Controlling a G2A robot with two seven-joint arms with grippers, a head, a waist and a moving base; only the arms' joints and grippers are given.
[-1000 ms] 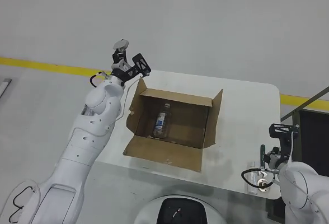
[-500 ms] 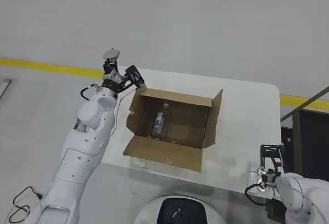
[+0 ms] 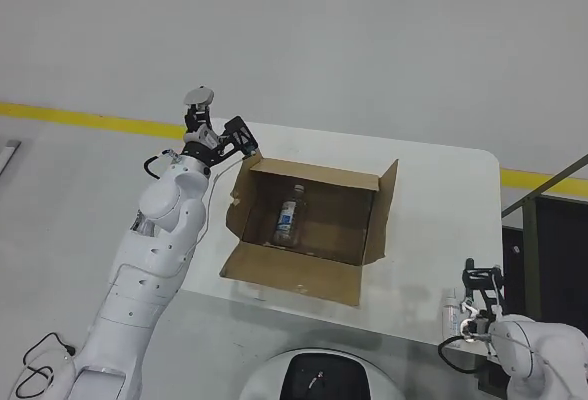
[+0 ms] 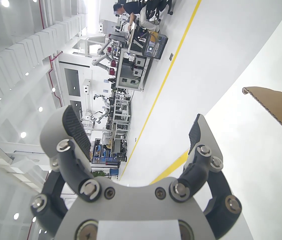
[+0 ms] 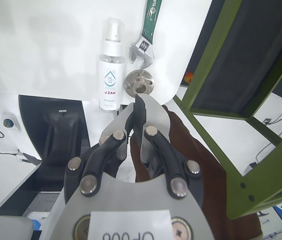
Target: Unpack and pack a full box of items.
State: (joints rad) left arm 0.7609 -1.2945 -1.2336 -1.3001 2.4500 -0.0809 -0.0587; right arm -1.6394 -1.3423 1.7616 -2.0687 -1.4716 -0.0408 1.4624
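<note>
- Top view: open box (image 3: pixel 289 270) on the middle of the table (image 3: pixel 434 190), bottle (image 3: pixel 288 218) lying inside.
- Left wrist view: left end effector (image 4: pixel 133 116) wide, empty, near the box.
- Right wrist view: right end effector (image 5: pixel 138 103) closed, empty; spray bottle (image 5: pixel 111 73), wrench (image 5: pixel 149 26), flange (image 5: pixel 139 82) at the table's near-right corner.

White table (image 3: pixel 444 190), yellow floor line (image 3: pixel 74 118), green frame (image 5: pixel 256 171)

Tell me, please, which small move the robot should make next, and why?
Probably open the right gripper and bring it to the white spray bottle, while the brown cardboard box has the clear plastic bottle lying inside, the one item visible there; the white spray bottle, green-handled wrench and round metal flange already lie on the white table by the shut right gripper.
</note>
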